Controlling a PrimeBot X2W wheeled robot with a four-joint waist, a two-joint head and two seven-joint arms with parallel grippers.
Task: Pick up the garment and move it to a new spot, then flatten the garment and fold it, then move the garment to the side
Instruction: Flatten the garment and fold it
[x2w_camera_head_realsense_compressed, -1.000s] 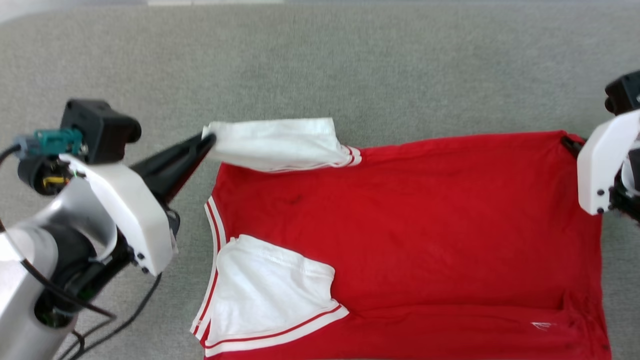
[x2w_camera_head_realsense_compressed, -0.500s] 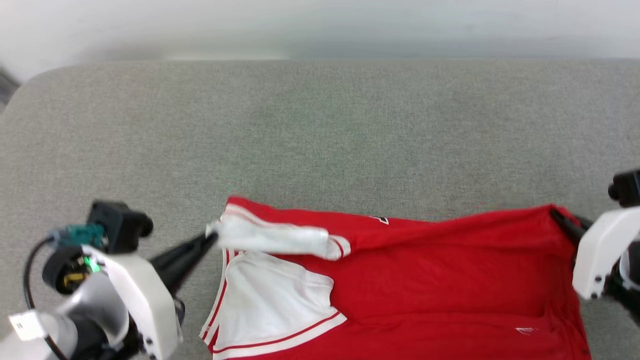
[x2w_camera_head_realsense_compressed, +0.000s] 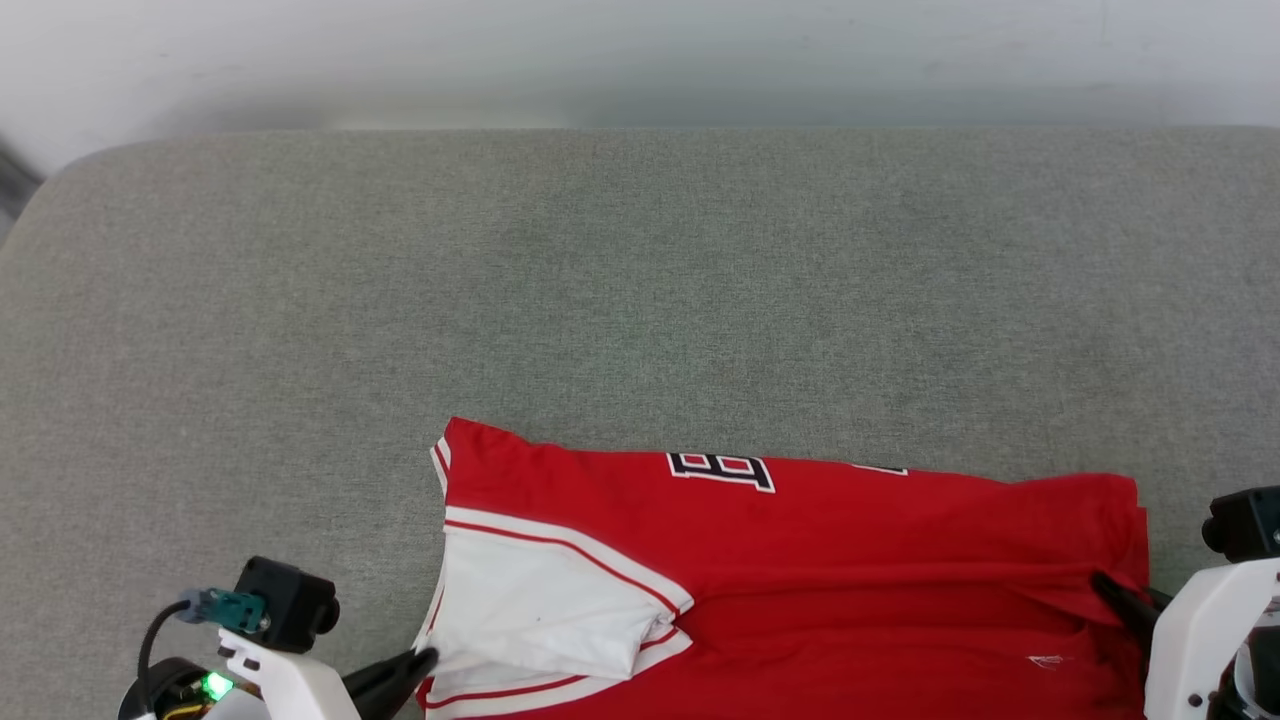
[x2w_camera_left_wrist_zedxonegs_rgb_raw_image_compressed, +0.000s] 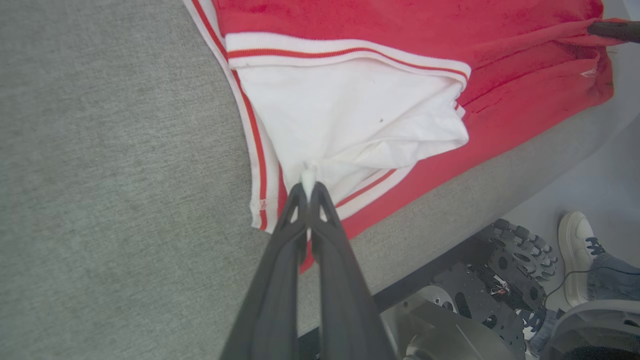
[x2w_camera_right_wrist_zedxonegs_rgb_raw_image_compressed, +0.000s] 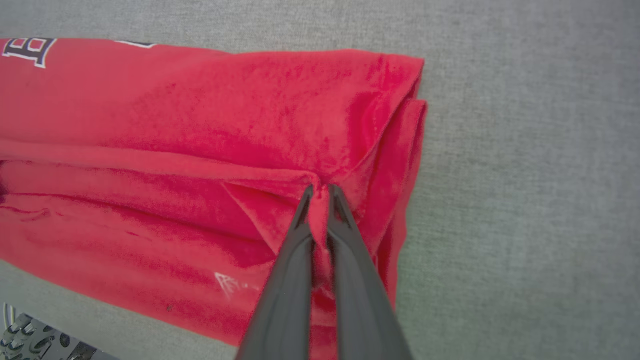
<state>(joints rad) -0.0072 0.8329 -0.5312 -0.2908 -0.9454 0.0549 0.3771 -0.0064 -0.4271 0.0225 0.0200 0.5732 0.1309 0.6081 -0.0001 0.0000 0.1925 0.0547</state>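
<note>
The garment (x2w_camera_head_realsense_compressed: 800, 540), a red jersey T-shirt with white sleeves and striped trim, lies folded lengthwise near the front edge of the grey table (x2w_camera_head_realsense_compressed: 640, 280). Black white-outlined lettering (x2w_camera_head_realsense_compressed: 722, 467) shows on its far fold. My left gripper (x2w_camera_head_realsense_compressed: 425, 660) is shut on the tip of the white sleeve (x2w_camera_left_wrist_zedxonegs_rgb_raw_image_compressed: 350, 115), pinched between its fingertips (x2w_camera_left_wrist_zedxonegs_rgb_raw_image_compressed: 308, 192). My right gripper (x2w_camera_head_realsense_compressed: 1105, 583) is shut on a pinch of red fabric near the hem corner (x2w_camera_right_wrist_zedxonegs_rgb_raw_image_compressed: 320, 192). The garment's (x2w_camera_right_wrist_zedxonegs_rgb_raw_image_compressed: 200, 125) hem end shows stacked layers in the right wrist view.
The grey cloth surface stretches bare beyond the garment to a pale wall at the back. In the left wrist view the table's front edge (x2w_camera_left_wrist_zedxonegs_rgb_raw_image_compressed: 500, 190) drops to the floor, where the robot's wheeled base (x2w_camera_left_wrist_zedxonegs_rgb_raw_image_compressed: 505, 260) and a person's white shoe (x2w_camera_left_wrist_zedxonegs_rgb_raw_image_compressed: 575, 245) stand.
Both grippers have drawn the far edge of the garment toward the front edge, folding it over so the lettering shows. The head camera has tilted up, showing more table and the wall.
</note>
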